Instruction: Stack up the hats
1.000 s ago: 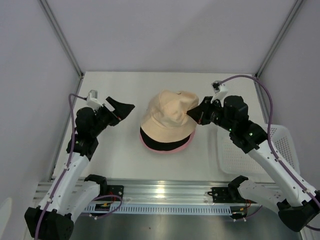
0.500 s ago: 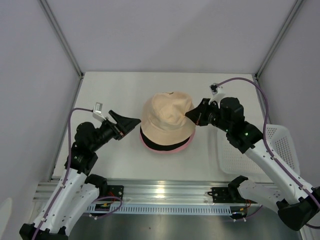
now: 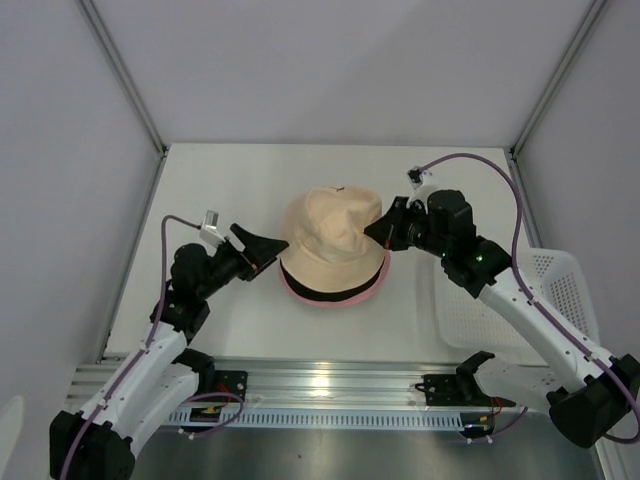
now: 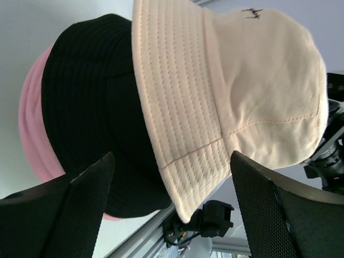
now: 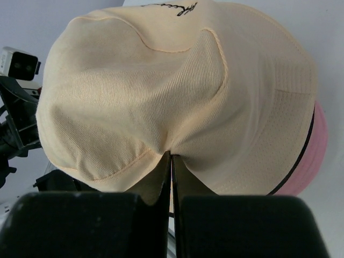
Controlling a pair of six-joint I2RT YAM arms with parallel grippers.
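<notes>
The beige hat (image 3: 332,232) hangs crown-up from the right jaws above the stack at the middle of the table (image 3: 230,170). It is over the black hat (image 4: 91,102), and under that a pink hat (image 4: 32,129) shows only its brim. The top hat is not settled: its crown is creased and drawn to the right, where the right jaws are shut tight on a small fold of the beige cloth.

That pinch looks like the main risk. If the right arm (image 3: 500,285) draws back before the jaws part, the soft crown would go with it and the beige hat would likely land off the stack or sit askew (floppy cloth can also cling to the pads on release).

On the other side the left jaws stand wide open and hold nothing, just beside the beige hat's left brim. If they closed there they would catch only the beige brim, and a nudge might shift the hanging hat to one side.

The right arm reaches in high from the right, passing over the white mesh tray (image 3: 460,315), with its wrist pointing left at the crown. The left arm (image 3: 170,320) is bent at the elbow, and its wrist is level and aimed right at the beige brim.
</notes>
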